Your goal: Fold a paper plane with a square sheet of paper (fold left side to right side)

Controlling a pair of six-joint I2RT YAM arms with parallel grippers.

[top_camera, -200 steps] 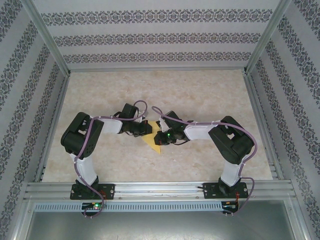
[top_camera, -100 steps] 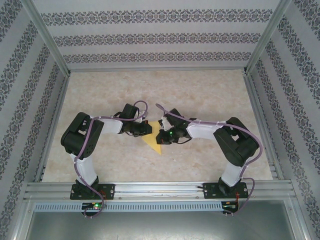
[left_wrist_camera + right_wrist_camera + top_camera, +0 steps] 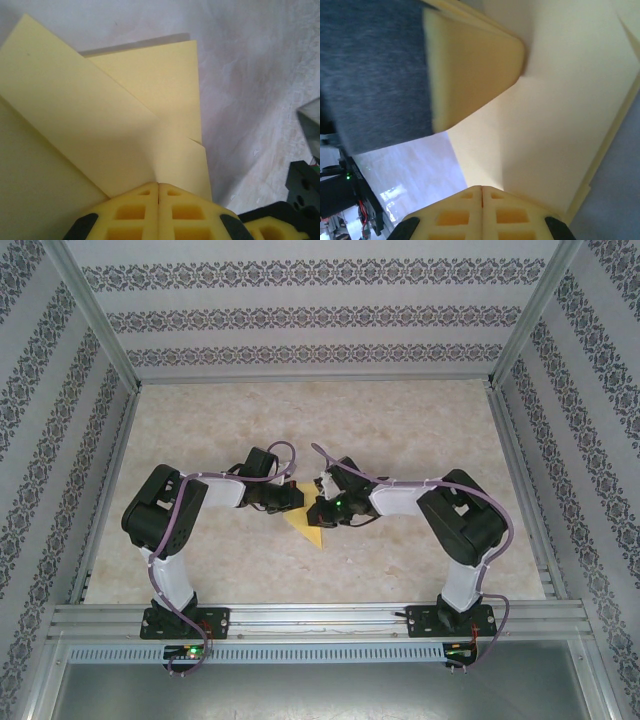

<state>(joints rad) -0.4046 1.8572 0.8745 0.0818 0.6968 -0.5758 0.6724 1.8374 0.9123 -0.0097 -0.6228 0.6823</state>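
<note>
Sheet of paper (image 3: 311, 532): you see it as a yellow wedge near the middle of the table (image 3: 400, 430), its point toward the arm bases, its upper part under both grippers.
Layers, left wrist view: a folded flap lies slantwise over the sheet of paper (image 3: 100, 115); its long straight edge runs from upper left to the fingertips. At the right edge, note a small step where two layers fail to line up.
Layers, right wrist view: the sheet of paper (image 3: 560, 115) shows doubled edges along its right side.
Left gripper (image 3: 292, 498): closed, the jaws meeting with no gap (image 3: 158, 187), tips over the paper's near edge; you cannot tell whether any paper is pinched.
Right gripper (image 3: 318, 512): likewise closed on itself (image 3: 481, 189), tips over the paper.
Spacing: the two grippers stand just beside each other.
Open room: bare table lies beyond the grippers toward the patterned wall (image 3: 300, 315), and to either side of the arms.
</note>
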